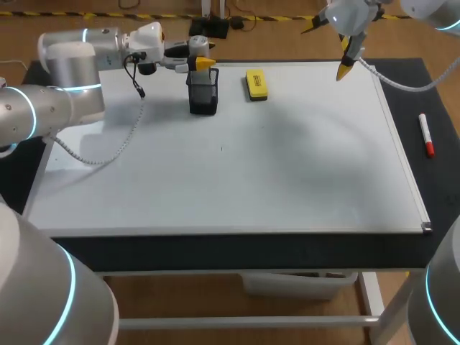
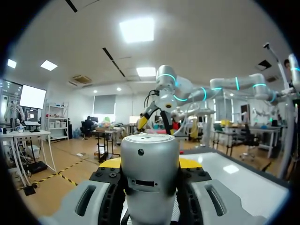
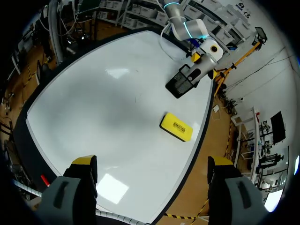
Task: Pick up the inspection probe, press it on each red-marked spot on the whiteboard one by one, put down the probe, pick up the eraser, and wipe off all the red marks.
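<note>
The inspection probe (image 2: 150, 168), a silver cylinder, stands upright between the fingers of my left gripper (image 1: 203, 63), which is shut on it. It stands in the black mesh holder (image 1: 203, 95) at the back of the whiteboard (image 1: 237, 165). The probe's lower end is inside the holder. The yellow eraser (image 1: 256, 84) lies flat to the right of the holder, also seen ahead of my right gripper (image 3: 152, 161) as the eraser (image 3: 176, 126). My right gripper (image 1: 338, 50) hangs open and holds nothing, high over the board's back right corner. No red marks show on the board.
A red-capped marker (image 1: 426, 135) lies on the dark table to the right of the whiteboard's frame. The left arm's cable (image 1: 122, 140) droops over the board's left part. In the right wrist view the holder (image 3: 180, 83) stands beyond the eraser.
</note>
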Robot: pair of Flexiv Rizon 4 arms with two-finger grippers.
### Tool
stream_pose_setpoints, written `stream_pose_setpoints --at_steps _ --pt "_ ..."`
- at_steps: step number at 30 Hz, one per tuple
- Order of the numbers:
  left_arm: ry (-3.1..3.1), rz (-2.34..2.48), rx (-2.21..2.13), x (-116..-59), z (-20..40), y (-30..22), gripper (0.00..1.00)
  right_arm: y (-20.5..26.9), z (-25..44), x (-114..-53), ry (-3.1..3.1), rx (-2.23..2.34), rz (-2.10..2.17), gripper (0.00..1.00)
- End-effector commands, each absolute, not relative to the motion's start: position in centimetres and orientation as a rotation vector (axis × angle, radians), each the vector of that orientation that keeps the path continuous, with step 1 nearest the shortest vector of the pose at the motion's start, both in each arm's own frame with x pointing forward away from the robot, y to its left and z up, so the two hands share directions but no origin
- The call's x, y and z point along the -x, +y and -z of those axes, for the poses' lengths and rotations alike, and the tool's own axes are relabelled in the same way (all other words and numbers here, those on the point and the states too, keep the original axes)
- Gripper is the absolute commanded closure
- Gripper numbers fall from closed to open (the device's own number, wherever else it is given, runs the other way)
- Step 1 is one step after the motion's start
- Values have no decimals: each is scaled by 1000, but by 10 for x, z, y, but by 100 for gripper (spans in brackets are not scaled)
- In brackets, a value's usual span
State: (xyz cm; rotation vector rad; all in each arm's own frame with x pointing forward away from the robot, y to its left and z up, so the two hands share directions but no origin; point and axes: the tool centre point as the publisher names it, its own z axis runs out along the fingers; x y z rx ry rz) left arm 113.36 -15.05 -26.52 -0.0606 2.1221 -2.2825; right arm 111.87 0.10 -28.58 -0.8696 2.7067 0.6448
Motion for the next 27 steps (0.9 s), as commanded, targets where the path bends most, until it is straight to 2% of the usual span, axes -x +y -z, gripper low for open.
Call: stream_pose_setpoints --at_steps 1,3,4,5,6,7,8,27 --pt "2122 2293 51 -1138 267 -151 100 1 285 -1119 2710 874 -641 0" --pt "2122 2294 58 -1137 267 -151 100 1 285 -1119 2710 874 -641 0" --pt "2122 2295 60 -1137 267 -151 87 1 285 -1119 2710 874 -641 0" --pt "2124 2295 62 -1137 268 -151 56 1 285 -1119 2710 874 -641 0" --pt "2127 2293 62 -1136 268 -151 17 1 285 -1119 2710 874 -641 0" --pt "2128 2291 63 -1136 268 -151 4 1 285 -1119 2710 874 -641 0" --pt "2127 2287 72 -1135 268 -151 0 1 285 -1119 2710 874 -641 0" --pt "2173 1921 223 -1123 256 -108 0 1 285 -1119 2710 874 -641 0"
